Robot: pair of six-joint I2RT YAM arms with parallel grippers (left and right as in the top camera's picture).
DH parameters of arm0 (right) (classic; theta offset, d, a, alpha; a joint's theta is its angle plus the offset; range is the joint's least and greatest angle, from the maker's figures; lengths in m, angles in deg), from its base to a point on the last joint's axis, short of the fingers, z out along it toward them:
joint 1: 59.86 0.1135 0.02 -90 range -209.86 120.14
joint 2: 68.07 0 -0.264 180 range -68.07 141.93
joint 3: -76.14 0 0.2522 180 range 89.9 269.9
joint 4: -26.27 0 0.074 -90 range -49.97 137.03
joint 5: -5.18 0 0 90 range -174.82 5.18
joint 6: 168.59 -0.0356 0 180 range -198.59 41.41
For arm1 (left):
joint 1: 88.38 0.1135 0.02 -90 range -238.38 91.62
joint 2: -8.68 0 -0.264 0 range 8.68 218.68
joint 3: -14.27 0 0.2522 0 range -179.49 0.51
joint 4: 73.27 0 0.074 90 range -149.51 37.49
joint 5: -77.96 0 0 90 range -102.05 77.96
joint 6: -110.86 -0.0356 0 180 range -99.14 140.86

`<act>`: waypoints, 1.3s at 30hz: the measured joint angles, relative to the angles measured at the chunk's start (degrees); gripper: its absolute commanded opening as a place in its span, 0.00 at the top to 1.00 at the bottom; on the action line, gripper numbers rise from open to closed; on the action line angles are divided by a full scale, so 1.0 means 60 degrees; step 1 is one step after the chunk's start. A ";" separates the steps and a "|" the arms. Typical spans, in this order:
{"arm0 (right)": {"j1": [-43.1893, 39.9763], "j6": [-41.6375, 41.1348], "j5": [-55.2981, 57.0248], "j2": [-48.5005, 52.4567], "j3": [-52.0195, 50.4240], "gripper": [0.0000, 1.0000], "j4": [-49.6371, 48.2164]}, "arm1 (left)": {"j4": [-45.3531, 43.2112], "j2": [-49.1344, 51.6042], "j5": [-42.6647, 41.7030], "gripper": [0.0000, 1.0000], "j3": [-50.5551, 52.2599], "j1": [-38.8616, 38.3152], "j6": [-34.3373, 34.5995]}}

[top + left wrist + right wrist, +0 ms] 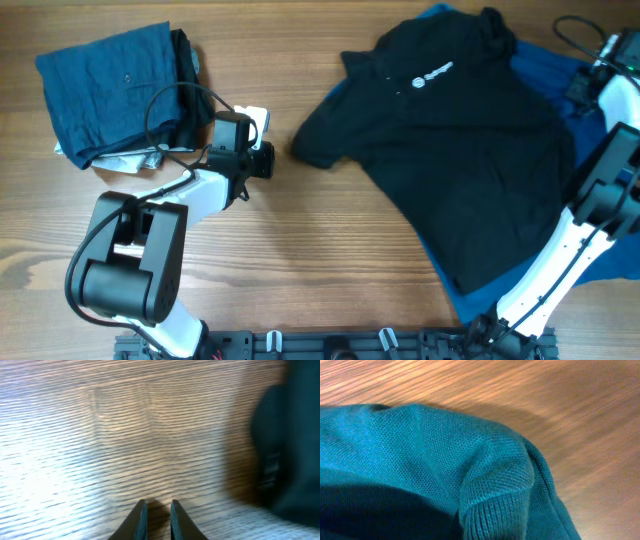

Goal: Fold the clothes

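Note:
The black polo (460, 140) lies spread out, face up, at centre right, its white chest logo (432, 73) showing. It rests on a royal-blue garment (548, 75). My left gripper (266, 160) hovers over bare wood just left of the polo's sleeve. Its fingers (158, 506) are nearly together with nothing between them, and dark cloth (292, 445) shows blurred at the right. My right gripper (608, 52) is at the far right over the blue garment. Blue knit cloth (445, 460) with a ribbed cuff (492, 515) fills the right wrist view and hides the fingers.
A folded dark teal garment (105, 85) sits on a stack at the back left, with white items (255, 117) beside it. A black cable (165, 110) loops over that stack. Wooden tabletop (300, 260) stretches between the arms' bases.

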 measured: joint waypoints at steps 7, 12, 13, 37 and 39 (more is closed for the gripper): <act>-0.1104 0.0047 -0.0605 0.0011 -0.0004 0.93 -0.0579 | -0.0069 -0.0036 0.0157 0.37 -0.0044 0.0000 0.0066; -0.0882 0.0131 -0.0710 0.0011 -0.0004 0.83 -0.0463 | -0.0532 -0.0004 -0.1931 0.29 -0.0208 -0.0106 0.0076; -0.0787 0.0160 -0.0710 0.0011 -0.0004 0.83 -0.0404 | -0.0576 -0.0004 -0.2284 0.29 -0.0313 -0.0200 0.0076; -0.0015 0.0106 -0.0707 0.0011 -0.0004 0.70 -0.0073 | -0.2554 0.2328 -0.2226 0.00 -0.2055 -0.1643 0.0517; -0.0015 0.0091 -0.0707 0.0011 -0.0004 0.67 -0.0073 | -0.2484 0.2331 -0.2368 0.00 -0.2055 -0.1643 0.0535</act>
